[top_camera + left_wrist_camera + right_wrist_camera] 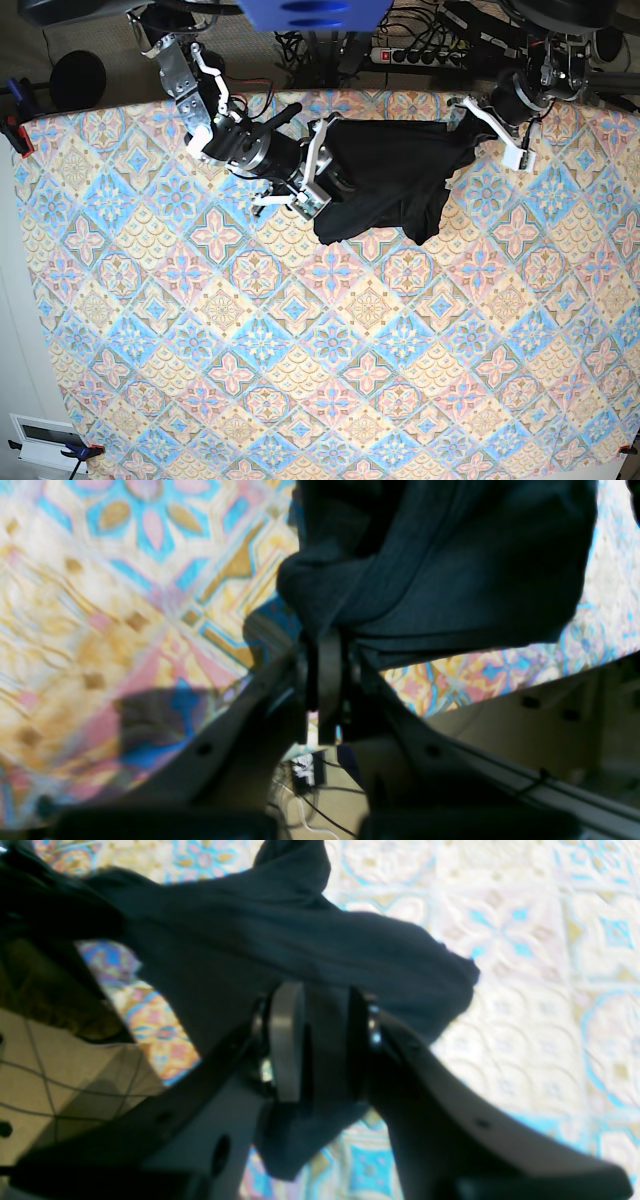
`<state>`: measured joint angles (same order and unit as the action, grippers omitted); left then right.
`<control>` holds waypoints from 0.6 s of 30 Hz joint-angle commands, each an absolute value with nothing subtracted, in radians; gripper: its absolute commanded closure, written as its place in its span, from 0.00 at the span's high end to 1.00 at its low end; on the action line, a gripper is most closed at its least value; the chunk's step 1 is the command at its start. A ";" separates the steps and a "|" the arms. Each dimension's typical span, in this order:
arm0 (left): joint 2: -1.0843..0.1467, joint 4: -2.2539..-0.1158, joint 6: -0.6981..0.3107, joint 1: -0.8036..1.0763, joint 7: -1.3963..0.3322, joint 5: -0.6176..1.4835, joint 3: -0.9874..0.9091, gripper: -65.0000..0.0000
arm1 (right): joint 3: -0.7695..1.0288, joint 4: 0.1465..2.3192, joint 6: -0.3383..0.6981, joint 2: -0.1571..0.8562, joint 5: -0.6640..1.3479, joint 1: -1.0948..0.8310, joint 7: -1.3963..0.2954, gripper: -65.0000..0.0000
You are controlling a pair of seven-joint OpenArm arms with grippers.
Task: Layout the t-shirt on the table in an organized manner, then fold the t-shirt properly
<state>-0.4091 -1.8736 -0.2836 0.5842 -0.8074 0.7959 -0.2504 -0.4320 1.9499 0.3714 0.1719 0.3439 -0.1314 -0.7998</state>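
Base view: the shirt point(385, 180) was held bunched over the table point(300, 400), clamped by left gripper point(470, 118); layout judged unfinished, spreading needed next.

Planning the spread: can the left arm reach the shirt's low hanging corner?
Probably not now: the left tool is shut on the t-shirt at its far edge, so it must release first.

A table point(300, 380) draped in pastel diamond-tile cloth carries a crumpled black t-shirt point(385, 180) near its far edge.
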 commanded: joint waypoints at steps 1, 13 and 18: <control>-0.418 -1.860 -0.286 0.582 -0.797 0.814 -0.257 0.00 | -0.440 1.966 0.377 0.170 0.352 -0.119 -0.774 0.23; -0.424 -1.825 -0.286 0.518 -0.972 0.937 -0.263 0.28 | -0.443 1.928 0.377 0.170 0.355 -0.119 -0.773 0.23; -0.476 -1.828 -0.288 0.518 -0.975 1.076 -0.314 0.38 | -0.458 1.807 0.377 0.170 0.349 -0.117 -0.780 0.23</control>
